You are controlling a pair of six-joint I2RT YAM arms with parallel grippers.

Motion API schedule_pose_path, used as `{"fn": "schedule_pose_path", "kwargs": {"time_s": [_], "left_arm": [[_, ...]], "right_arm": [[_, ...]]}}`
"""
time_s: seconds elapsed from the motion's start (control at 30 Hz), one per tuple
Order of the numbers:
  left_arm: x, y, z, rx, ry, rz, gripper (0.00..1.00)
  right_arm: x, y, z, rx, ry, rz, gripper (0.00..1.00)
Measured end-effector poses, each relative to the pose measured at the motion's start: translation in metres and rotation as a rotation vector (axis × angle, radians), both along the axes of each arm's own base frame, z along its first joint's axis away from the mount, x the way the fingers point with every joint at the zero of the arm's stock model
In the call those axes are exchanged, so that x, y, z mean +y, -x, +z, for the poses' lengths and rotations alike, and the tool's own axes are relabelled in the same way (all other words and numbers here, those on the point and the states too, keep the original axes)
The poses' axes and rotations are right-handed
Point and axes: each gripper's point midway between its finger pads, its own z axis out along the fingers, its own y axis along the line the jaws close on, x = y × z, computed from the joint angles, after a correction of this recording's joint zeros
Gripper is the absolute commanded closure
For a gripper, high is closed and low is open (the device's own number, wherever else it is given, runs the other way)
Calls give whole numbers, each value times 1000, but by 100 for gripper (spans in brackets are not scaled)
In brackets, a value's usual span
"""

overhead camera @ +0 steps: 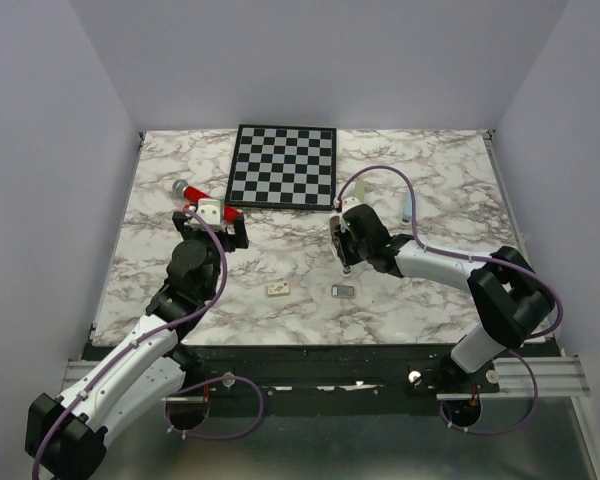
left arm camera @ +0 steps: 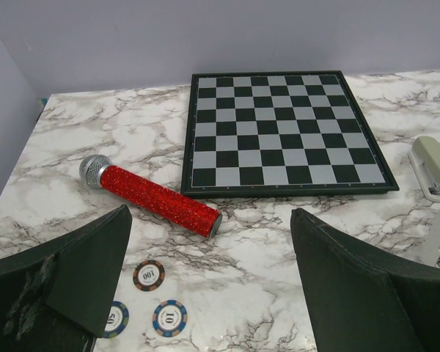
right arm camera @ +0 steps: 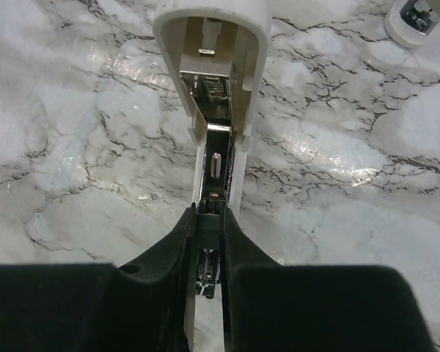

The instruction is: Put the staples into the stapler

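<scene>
Right fingers (right arm camera: pixel 169 249) fill the bottom of my right wrist view, pressed in from both sides on the narrow front part of the stapler (right arm camera: pixel 214 95). It is swung open: its white cover stands away from me at 12 o'clock, and the bare metal channel runs back between my fingertips. Nothing lies in the part of the channel I can see.

Left fingers (left arm camera: pixel 88 264) are spread wide and hold nothing, with marble worktop (overhead camera: pixel 450 190) and poker chips between them. From my left wrist, a glittery red microphone (left arm camera: pixel 150 196) lies slantwise at 11 o'clock, its silver head to the left. Three poker chips (left arm camera: pixel 148 275) sit on the worktop just inside my left finger. The chessboard (left arm camera: pixel 290 132) lies flat beyond them at 1 o'clock.

From above, the staples (overhead camera: pixel 342 291) lie flat on the worktop near its front edge, at 6 o'clock from my right fingers. They are close below the stapler and clear of it. A small beige piece (overhead camera: pixel 278 289) lies at their 9 o'clock, a little apart. A pale bar (overhead camera: pixel 410 208) rests at 2 o'clock from my right fingers, well apart from the staples. I cannot tell what it is.
</scene>
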Motion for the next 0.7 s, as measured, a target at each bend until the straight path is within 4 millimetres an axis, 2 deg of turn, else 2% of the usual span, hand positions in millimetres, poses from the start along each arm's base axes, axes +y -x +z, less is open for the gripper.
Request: {"fn": "schedule_pose_path", "kwargs": {"time_s": [0.7], "left_arm": [[0,0,-1,2,-1,0,3]], "right_arm": [[4,1,0,7,-26,-3,92]]}}
